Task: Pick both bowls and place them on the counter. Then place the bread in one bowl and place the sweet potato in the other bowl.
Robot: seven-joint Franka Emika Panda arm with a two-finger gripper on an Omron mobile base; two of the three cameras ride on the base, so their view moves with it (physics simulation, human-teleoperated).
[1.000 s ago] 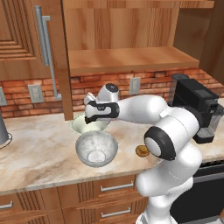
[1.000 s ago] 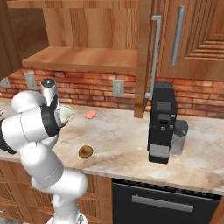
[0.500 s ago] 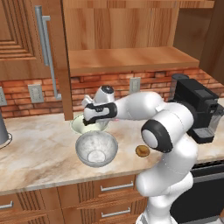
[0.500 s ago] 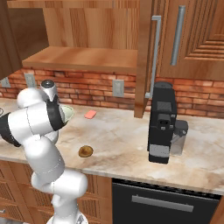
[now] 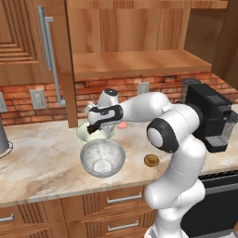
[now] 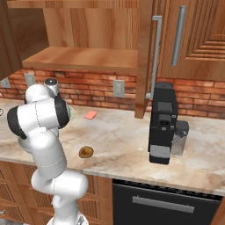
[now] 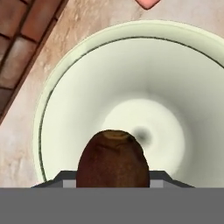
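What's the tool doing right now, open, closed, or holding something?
Tool: closed on the sweet potato, held over the pale green bowl.

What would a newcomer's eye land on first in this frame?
The gripper holds the dark sweet potato right above the pale green bowl near the brick wall. In front of it the grey stone-look bowl sits on the counter, and the bread lies beside the arm's base.
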